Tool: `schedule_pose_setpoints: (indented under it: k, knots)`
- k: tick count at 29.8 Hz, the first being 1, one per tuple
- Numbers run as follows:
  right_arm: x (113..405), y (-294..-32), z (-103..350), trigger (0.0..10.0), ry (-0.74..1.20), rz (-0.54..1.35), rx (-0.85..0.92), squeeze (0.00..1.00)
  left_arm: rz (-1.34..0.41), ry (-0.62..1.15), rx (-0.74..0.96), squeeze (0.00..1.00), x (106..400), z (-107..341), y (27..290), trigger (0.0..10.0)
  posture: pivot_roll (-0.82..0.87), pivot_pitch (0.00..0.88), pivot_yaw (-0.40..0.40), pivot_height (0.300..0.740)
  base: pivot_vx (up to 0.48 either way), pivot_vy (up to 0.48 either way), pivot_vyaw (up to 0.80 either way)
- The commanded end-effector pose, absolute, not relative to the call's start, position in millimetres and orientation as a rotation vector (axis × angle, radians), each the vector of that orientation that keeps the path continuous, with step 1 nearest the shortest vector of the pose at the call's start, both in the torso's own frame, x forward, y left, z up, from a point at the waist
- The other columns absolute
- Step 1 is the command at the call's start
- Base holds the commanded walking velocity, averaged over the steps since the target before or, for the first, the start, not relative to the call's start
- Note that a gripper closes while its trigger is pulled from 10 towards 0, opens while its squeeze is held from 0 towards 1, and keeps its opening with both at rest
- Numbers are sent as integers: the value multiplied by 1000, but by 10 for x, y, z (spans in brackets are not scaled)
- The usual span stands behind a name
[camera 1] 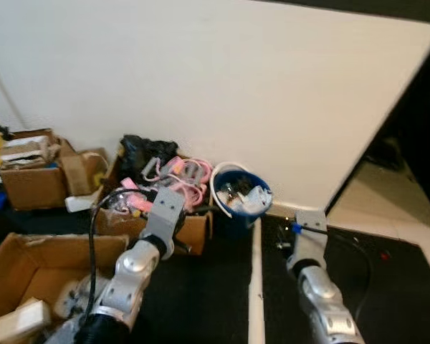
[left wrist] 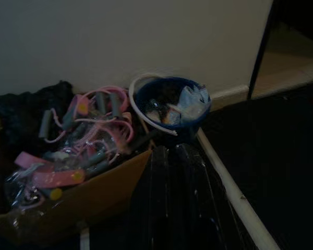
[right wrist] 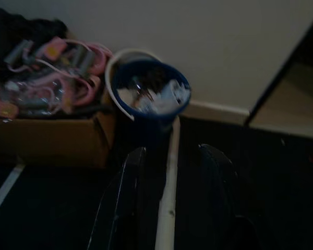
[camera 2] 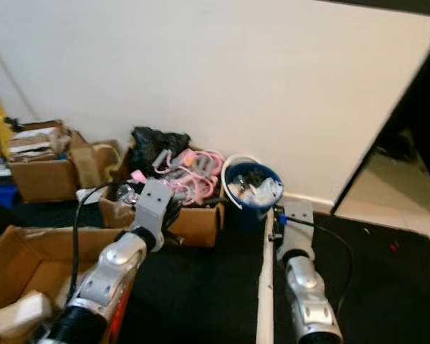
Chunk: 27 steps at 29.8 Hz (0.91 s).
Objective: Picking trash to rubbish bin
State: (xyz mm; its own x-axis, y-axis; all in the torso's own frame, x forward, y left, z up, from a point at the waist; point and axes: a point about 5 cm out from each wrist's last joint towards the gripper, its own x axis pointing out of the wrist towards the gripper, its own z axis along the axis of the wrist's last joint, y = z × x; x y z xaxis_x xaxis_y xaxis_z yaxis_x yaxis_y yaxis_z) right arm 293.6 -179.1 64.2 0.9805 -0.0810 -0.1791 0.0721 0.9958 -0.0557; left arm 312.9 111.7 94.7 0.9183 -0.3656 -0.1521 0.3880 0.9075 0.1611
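From the head views, the blue bucket [camera 1: 241,195] serving as rubbish bin stands on the dark floor against the white wall [camera 1: 222,86], already part full of crumpled trash [camera 1: 249,197]. Just left of the bucket sits a cardboard box [camera 1: 190,229] heaped with pink cords, likely sorted clutter. Both arms reach toward the bucket.

In the left wrist view, the left gripper [left wrist: 176,156] points at the bucket with fingers pressed narrow and seemingly empty.

In the right wrist view, the right gripper [right wrist: 172,156] stands wide apart, holding nothing, straddling a white floor strip [right wrist: 169,172] that leads up to the bucket, probably having nothing left to drop.
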Motion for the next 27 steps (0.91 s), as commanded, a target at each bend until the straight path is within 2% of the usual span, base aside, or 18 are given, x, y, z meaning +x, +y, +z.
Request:
schedule_pose_setpoints:
  k: [1, 27]
  knots:
    - [2923, -1845, 639, 10000, 193, -89, -62, 0, -396, 128, 195, 0, 3121, 927, 1094, 10000, -101, 36, -24, 740, 0, 0, -800]
    - [2901, -1897, 631, 10000, 213, -104, -76, 0, -394, 120, 189, 0, 3138, 938, 1058, 10000, -107, 54, -28, 740, 0, 0, -800]
